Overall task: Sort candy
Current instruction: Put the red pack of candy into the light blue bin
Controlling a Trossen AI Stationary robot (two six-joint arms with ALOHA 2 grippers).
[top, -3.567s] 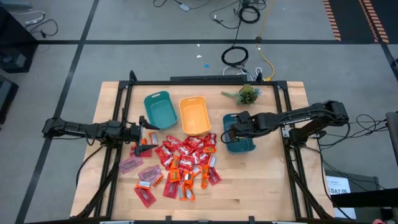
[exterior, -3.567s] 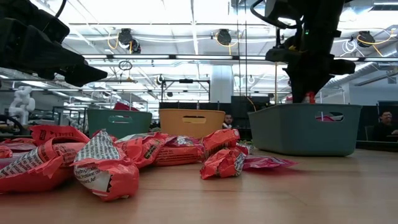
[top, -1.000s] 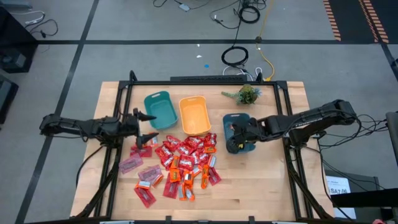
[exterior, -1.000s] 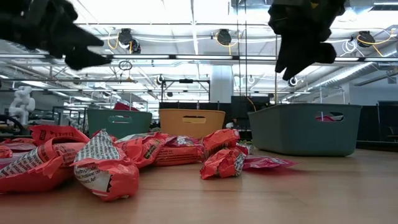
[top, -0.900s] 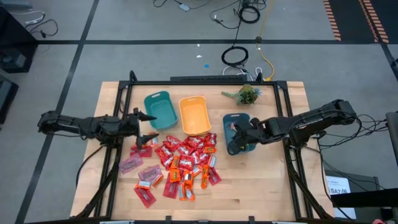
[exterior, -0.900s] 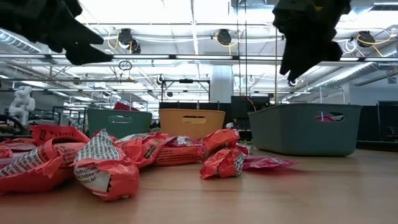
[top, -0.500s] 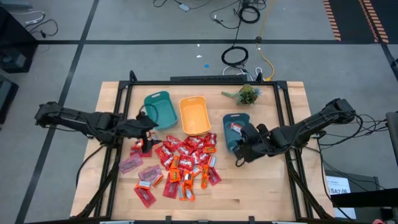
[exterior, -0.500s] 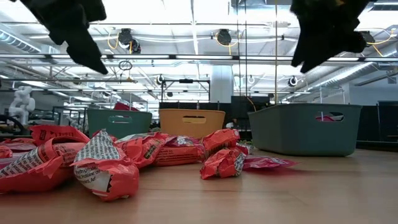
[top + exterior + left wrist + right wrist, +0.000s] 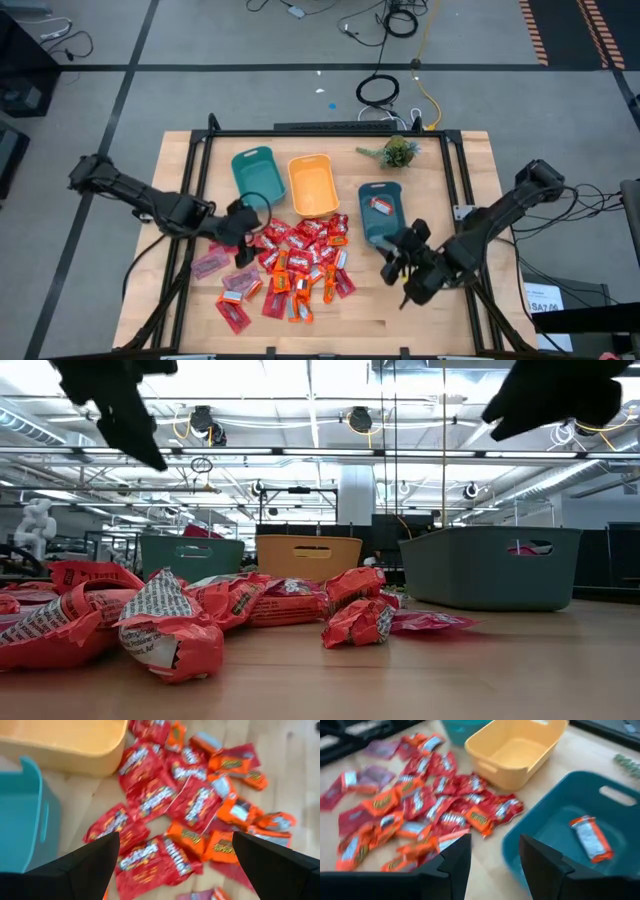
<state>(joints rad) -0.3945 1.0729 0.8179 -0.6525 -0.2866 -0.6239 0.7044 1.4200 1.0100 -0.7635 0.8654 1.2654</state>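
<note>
Two grippers hung above the table, neither holding anything. The left gripper (image 9: 243, 225) had its fingers spread wide and hovered over the nine o'clock edge of the candy (image 9: 295, 258), with red and orange wrappers showing between its fingertips (image 9: 87, 865) in the left wrist view. The right gripper (image 9: 398, 262) sat out toward four o'clock from the pile, off the near end of the dark teal bin (image 9: 383, 212); its fingers stood partly apart with nothing between them, and the right wrist view looked past them at the heap and the bins.

The candy lay in a loose heap at the middle of the table, mostly red packets with orange ones mixed in and a few pale mauve packets (image 9: 210, 265) at eight o'clock. One orange-ended candy (image 9: 590, 838) lay inside the dark teal bin at three o'clock. At twelve o'clock of the heap stood the orange bin (image 9: 311, 184), with the lighter teal bin (image 9: 256, 175) at eleven o'clock. A small green plant (image 9: 398, 152) sat at one o'clock near the far edge.
</note>
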